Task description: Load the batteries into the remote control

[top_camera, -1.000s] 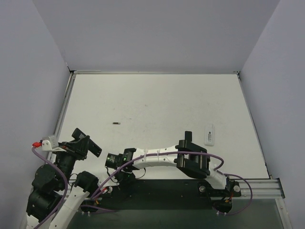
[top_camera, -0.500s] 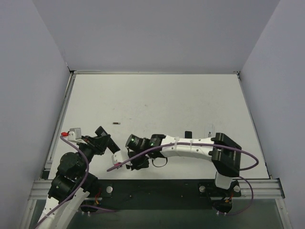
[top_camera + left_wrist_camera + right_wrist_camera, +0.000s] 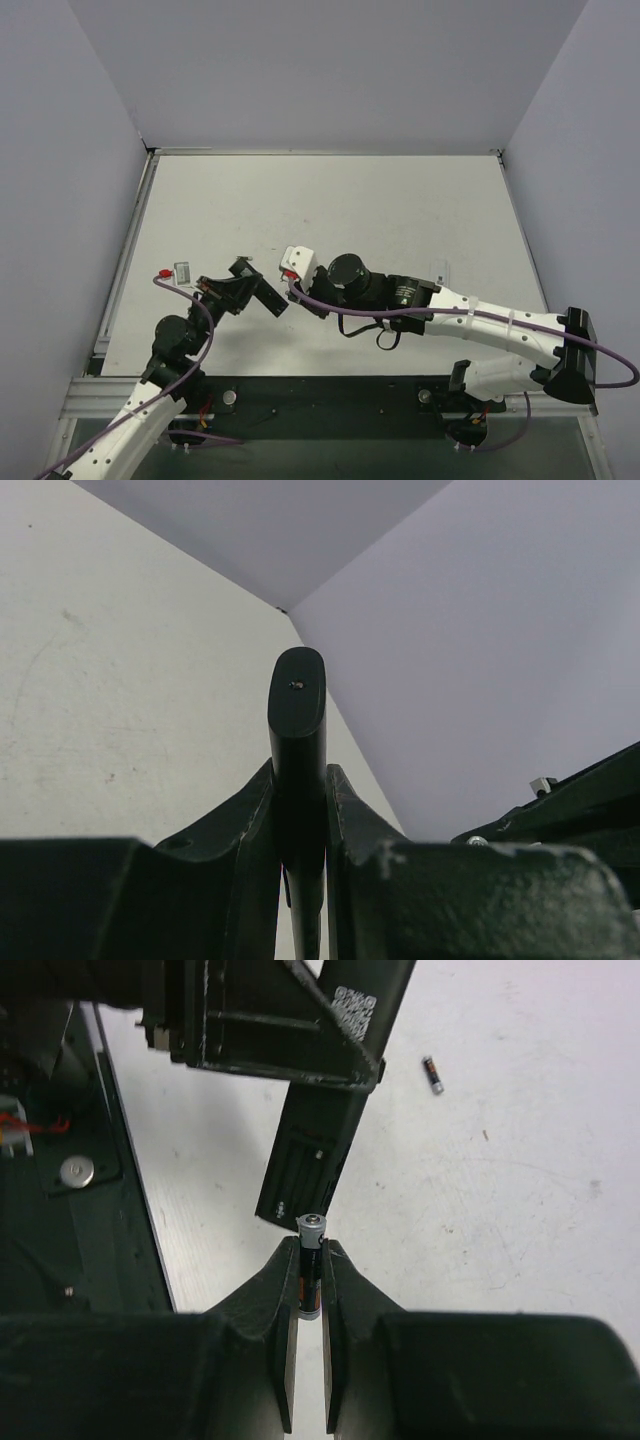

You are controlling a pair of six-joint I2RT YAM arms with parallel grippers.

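Two claws meet over the near-left part of the pale, scuffed table [image 3: 350,200], each with its jaws closed on something.

The left gripper [image 3: 298,780] is clamped on a slim black plastic remote control [image 3: 297,715]. Its fingers [image 3: 245,818] press on opposite faces of the remote, and the rounded far end juts out well beyond the fingertips. In the right wrist view this remote runs slantwise from upper right to lower left. Its back is turned to the camera, and a recessed, uncovered battery bay shows near its free end.

The right gripper [image 3: 311,1252] is shut tight on a small dark grey cylindrical battery [image 3: 311,1265]. The battery stands lengthwise between the two fingers, and its pale metal cap pokes just past the fingertips. That cap sits right at the remote's free end, directly below the open bay. Whether cap and remote actually touch cannot be told from these views. The battery is not yet inside the bay.

A second battery [image 3: 432,1074], a similar dark cylinder with a paler end, lies flat on the table. It is beyond the black remote and well apart from both claws.

In the overhead view a white rectangular remote [image 3: 441,270] lies on the right part of the table. Its near end is hidden behind the right arm, which stretches leftward across it.
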